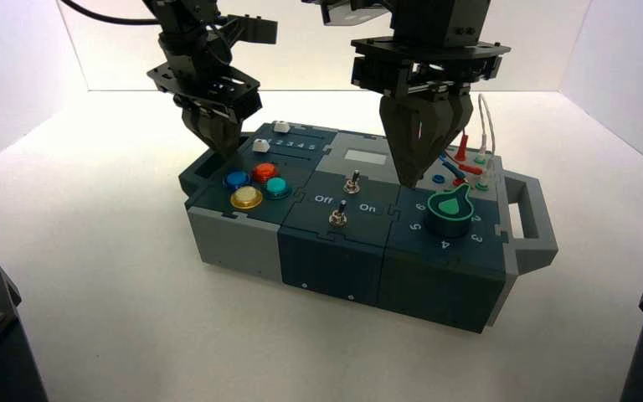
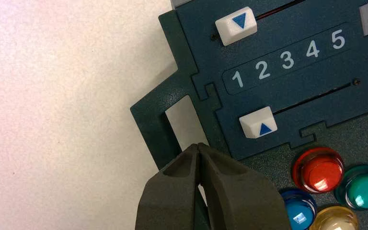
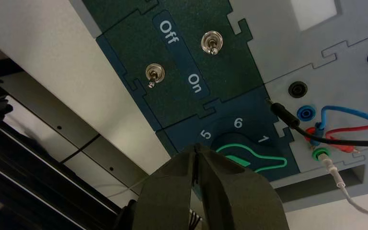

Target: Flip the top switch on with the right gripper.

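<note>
The top switch (image 1: 353, 182) (image 3: 211, 43) is the farther of two small silver toggles on the box's middle dark panel, between the words "Off" and "On". Its twin (image 1: 337, 216) (image 3: 153, 75) stands nearer the front edge. My right gripper (image 1: 408, 181) (image 3: 197, 148) is shut and empty. It points down just right of the top switch, over the seam between the switch panel and the knob panel, and touches neither toggle. My left gripper (image 1: 218, 141) (image 2: 199, 146), also shut and empty, hovers over the box's left handle (image 2: 153, 124).
A green pointer knob (image 1: 450, 207) sits right of the right gripper's tip. Behind it are red, blue and white wires (image 1: 469, 159) in sockets. Coloured push buttons (image 1: 255, 184) and two white sliders (image 2: 236, 25) (image 2: 258, 122) fill the left panel. The right handle (image 1: 532, 213) juts out.
</note>
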